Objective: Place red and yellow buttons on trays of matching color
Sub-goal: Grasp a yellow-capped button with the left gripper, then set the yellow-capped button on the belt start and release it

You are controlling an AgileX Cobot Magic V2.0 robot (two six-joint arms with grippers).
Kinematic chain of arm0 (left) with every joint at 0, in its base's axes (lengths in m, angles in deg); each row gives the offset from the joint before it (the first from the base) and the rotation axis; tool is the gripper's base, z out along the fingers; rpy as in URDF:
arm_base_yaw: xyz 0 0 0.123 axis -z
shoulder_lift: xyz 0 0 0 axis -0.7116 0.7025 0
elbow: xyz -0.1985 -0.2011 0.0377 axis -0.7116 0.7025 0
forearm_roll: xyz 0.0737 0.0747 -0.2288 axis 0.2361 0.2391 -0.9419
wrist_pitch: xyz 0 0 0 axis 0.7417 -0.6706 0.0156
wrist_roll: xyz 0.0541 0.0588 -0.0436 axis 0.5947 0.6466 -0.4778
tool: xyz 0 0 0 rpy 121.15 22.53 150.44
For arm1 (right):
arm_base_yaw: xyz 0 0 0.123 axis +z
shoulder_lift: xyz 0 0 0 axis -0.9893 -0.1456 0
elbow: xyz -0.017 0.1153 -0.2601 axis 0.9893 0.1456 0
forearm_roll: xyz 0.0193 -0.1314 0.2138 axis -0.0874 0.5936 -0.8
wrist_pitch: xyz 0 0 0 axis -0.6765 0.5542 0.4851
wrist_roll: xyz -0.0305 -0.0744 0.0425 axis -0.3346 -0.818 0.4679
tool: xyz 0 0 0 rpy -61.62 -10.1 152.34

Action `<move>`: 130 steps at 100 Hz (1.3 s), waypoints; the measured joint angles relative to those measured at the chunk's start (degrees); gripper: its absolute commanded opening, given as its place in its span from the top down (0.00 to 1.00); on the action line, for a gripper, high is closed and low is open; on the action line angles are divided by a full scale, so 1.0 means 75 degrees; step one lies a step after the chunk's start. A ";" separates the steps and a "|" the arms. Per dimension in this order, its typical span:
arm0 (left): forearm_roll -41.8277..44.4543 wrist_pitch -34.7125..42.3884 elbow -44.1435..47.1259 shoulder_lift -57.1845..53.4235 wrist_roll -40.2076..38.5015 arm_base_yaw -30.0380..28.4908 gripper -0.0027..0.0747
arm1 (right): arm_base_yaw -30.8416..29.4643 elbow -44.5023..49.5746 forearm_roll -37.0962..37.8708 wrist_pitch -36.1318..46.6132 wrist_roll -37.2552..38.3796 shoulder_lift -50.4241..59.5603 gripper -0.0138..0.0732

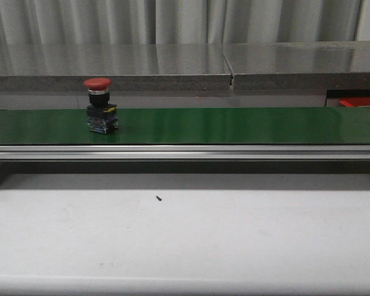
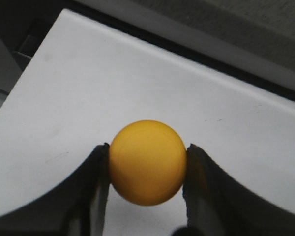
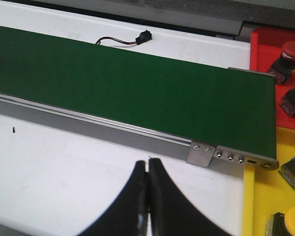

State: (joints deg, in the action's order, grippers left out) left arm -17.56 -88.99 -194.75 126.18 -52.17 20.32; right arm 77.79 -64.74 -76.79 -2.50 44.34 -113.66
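A red button with a black and blue base stands upright on the green conveyor belt, towards its left end. My left gripper is shut on a yellow button, whose round cap fills the gap between the fingers above the white table. My right gripper is shut on nothing, high over the white table just in front of the belt's right end. Beyond that end lie the red tray holding two red buttons and the yellow tray holding yellow buttons. Neither gripper shows in the front view.
The belt's metal rail runs across the table in front of me. A small dark speck lies on the white table. A black connector with a wire lies behind the belt. A corner of the red tray shows at far right.
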 measured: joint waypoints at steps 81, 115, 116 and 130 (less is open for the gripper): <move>-0.0459 -0.0034 0.3129 -0.3160 0.0241 0.2348 0.99 | 0.0000 0.0000 0.0000 0.0000 0.0000 0.0000 0.92; -0.0560 0.1602 0.6243 -0.4504 0.0453 0.2831 0.99 | 0.0000 0.0000 0.0000 0.0000 -0.0005 0.0000 0.92; -0.0560 0.1660 0.6332 -0.4504 0.0457 0.2831 0.99 | 0.0000 0.0000 0.0000 0.0000 -0.0005 0.0000 0.92; -0.0577 0.2442 0.6989 -0.4504 0.0548 0.2831 0.99 | 0.0000 0.0000 0.0000 0.0000 -0.0005 0.0000 0.92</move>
State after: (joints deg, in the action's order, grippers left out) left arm -21.89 -70.67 -142.34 92.40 -48.06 41.55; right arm 77.79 -64.74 -76.79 -2.50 44.31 -113.66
